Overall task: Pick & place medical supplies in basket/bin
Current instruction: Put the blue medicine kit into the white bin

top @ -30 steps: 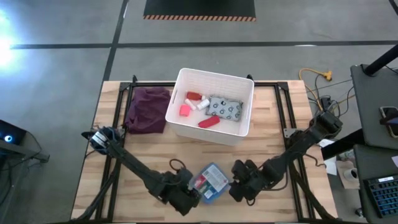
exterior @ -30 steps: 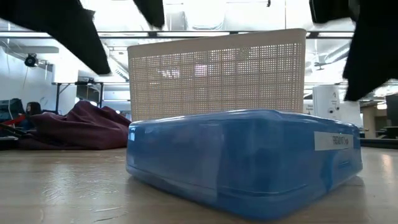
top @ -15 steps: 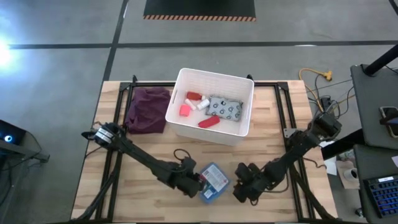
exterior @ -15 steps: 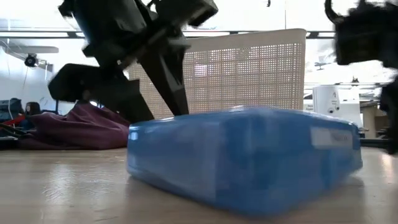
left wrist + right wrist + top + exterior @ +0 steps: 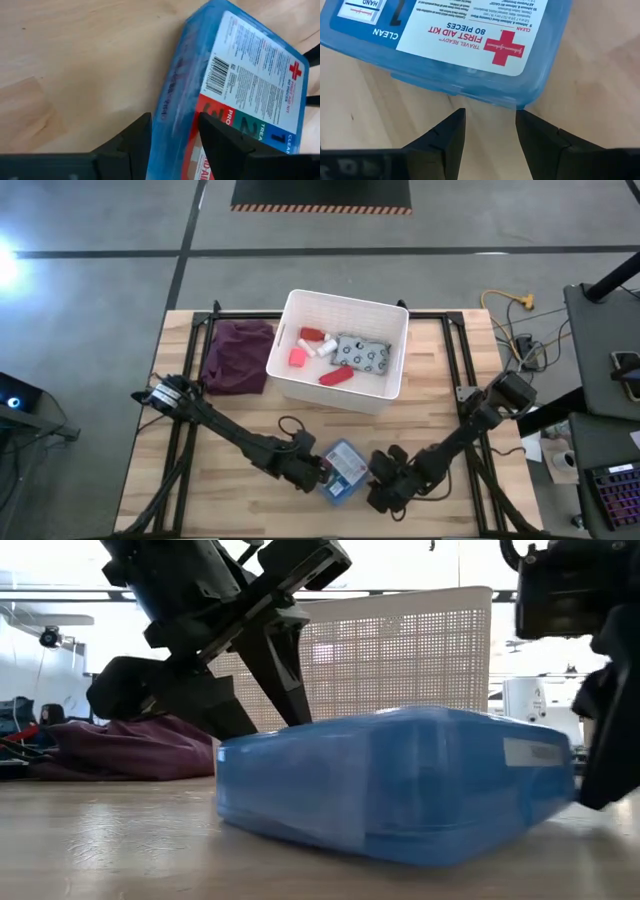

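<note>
1. The blue box is seen lying flat on the table, at the near edge, well apart from the white bin.
2. The left gripper is set at one end of the box. In the left wrist view its fingers are closed on the corner of the box, one on the side wall and one on the label face.
3. The right gripper is placed just beside the other end. Its fingers are held a little apart, with bare wood between them, and nothing is held. The box edge lies just in front of the tips.
4. The long side of the box runs from one gripper to the other, so the box sits between both arms. The left one is nearer, as it is touching.
5. How firm the left grip is cannot be told well, since the near end of the box is cut off in the left wrist view.
6. A few small things are already seen in the bin. A purple cloth is left beside it.
</note>
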Tool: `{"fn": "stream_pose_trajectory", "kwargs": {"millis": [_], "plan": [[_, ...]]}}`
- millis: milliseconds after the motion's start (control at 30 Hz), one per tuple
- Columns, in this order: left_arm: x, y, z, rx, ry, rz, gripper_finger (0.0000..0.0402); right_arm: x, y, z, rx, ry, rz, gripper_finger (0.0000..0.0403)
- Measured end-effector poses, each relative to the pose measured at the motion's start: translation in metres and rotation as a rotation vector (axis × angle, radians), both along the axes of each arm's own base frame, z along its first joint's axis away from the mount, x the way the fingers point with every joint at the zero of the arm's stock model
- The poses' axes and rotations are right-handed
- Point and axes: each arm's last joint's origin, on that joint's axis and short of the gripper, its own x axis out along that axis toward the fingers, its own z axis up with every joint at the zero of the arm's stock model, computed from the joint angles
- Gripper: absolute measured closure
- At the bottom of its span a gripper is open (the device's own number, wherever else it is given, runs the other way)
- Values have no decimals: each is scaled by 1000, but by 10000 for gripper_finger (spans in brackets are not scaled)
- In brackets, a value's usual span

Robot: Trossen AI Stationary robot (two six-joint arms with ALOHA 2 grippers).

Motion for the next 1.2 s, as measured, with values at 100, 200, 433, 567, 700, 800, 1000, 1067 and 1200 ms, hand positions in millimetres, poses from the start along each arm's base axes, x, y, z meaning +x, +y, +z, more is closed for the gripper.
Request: {"fn": "stream_pose_trajectory", "kwargs": {"millis": [100, 200, 433, 567, 700, 800, 1000, 1067, 1200], "plan": [[1, -1, 0, -13, -12, -4, 254, 5, -5, 2, -35, -8, 13, 239], [2, -3, 1, -32, -22, -14, 254, 9, -11, 2, -65, -12, 15, 238], [3, -5, 3, -35, -23, -35, 254, 20, 0, 31, -75, -99, 100, 240], [9, -7, 4, -62, -70, -41, 254, 39, 9, 64, -131, -277, 108, 237], [9, -6, 5, -49, -81, -57, 254, 53, 6, 80, -218, -309, 129, 237], [9, -7, 5, -48, -79, -62, 254, 59, 2, 89, -204, -282, 160, 236], [4, -9, 11, -20, -87, -60, 254, 35, 1, 75, -252, -52, 167, 236], [1, -9, 23, 30, -130, -57, 254, 25, 7, 67, -231, -16, 179, 236], [-3, -6, 53, 120, -215, -72, 254, 14, 9, 49, -198, 31, 153, 236]]}}
